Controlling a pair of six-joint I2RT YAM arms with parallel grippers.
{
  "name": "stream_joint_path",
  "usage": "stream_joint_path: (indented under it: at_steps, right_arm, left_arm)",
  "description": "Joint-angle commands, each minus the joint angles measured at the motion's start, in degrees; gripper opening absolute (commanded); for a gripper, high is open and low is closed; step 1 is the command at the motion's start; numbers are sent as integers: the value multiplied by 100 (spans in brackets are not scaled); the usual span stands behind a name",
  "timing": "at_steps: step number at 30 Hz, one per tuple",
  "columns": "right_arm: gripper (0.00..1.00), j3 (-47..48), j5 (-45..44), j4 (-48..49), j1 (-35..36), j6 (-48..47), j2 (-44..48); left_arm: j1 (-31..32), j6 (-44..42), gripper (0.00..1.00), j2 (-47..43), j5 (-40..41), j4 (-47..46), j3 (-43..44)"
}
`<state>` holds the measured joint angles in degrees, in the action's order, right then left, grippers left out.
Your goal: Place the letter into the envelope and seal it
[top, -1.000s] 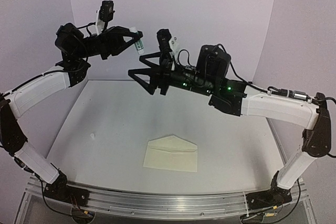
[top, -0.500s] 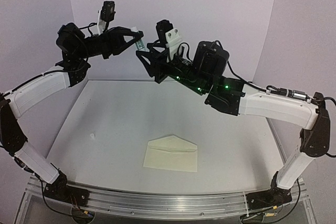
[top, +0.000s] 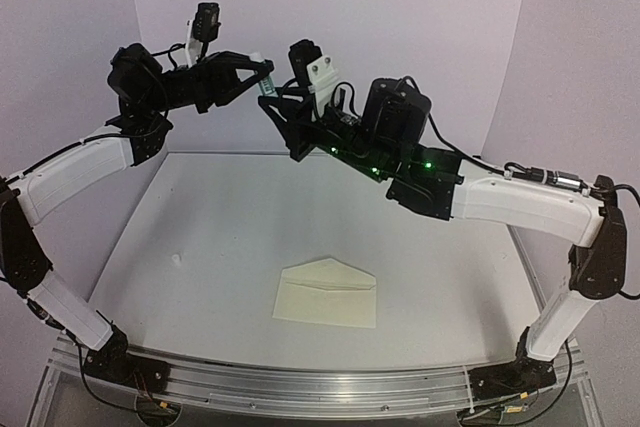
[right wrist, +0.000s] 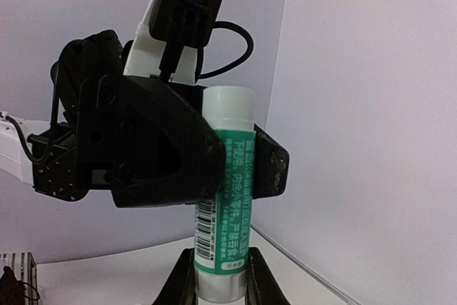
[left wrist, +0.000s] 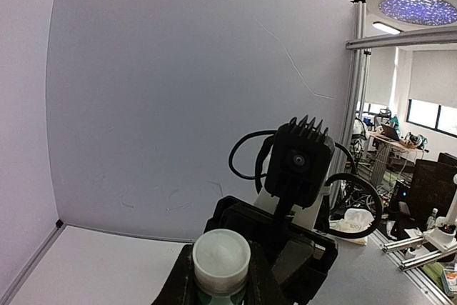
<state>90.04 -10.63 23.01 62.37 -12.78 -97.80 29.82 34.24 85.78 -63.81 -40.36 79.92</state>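
Glue stick (lower end) partly hides within right pincer.

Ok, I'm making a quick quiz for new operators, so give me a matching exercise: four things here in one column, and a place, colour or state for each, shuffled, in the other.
1 glue stick
2 envelope
3 left gripper
4 right gripper

A lies flat on the table
B jaws hugging the stick's lower end
C green label, white cap
D holds the stick near its top, up in the air

Pairs: 1-C, 2-A, 3-D, 4-B
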Motion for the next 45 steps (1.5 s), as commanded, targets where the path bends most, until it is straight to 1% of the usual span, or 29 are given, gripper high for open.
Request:
stream_joint_path:
  at_steps: [1,2,4,8,11,14,18,24,27,30,35,37,38,40,41,45]
  right_arm:
    - [0,361,-84,-241,-19,14,-80]
    - [0,415,97,-348,-28,15,-92]
    - [0,470,727,-633,-139,138,-84]
    - [0,549,3554,-731,-839,1402,-42]
    - [0,831,5206,-713,-1208,2138,-196]
    - [0,1271,6084,-713,-1331,2517,-459]
    - [0,1992,6992,-699,-1406,2915,-855]
    - [0,2698,7801,-508,-1449,3530,-1353]
    - [0,2835,7868,-408,-1476,3678,-1423]
    - [0,2545,7276,-390,-1492,3422,-1195]
    - [0,1451,5451,-386,-1483,2723,-487]
    - [0,1152,5059,-379,-1474,2579,-293]
    - [0,1053,5057,-372,-1473,2552,-240]
    - [0,1026,5336,-334,-1469,2590,-215]
    - [0,1100,5631,-332,-1483,2669,-275]
    - [0,1660,7187,-278,-1519,3410,-675]
  left_arm:
    - [6,-48,0,-19,-115,-16,279]
    - [8,-63,0,-18,-193,-45,275]
    - [6,-107,0,-7,-541,-257,243]
    - [25,-24,0,-68,-1302,-813,70]
    - [86,-14,0,-115,-1657,-1116,7]
    - [155,-14,0,-135,-1923,-1235,-25]
    - [236,-42,0,-172,-2068,-1289,-90]
    - [252,-67,0,-200,-2116,-1267,-86]
    - [256,-85,0,-218,-2119,-1265,-98]
    - [261,-94,0,-240,-2092,-1267,-116]
    - [261,-195,0,-311,-1920,-1173,-196]
    - [261,-265,0,-324,-1911,-1137,-212]
    - [261,-269,0,-319,-1938,-1135,-206]
    - [261,-250,0,-307,-2005,-1174,-198]
    - [257,-248,0,-303,-2022,-1187,-192]
    - [274,-284,0,-297,-2196,-1326,-179]
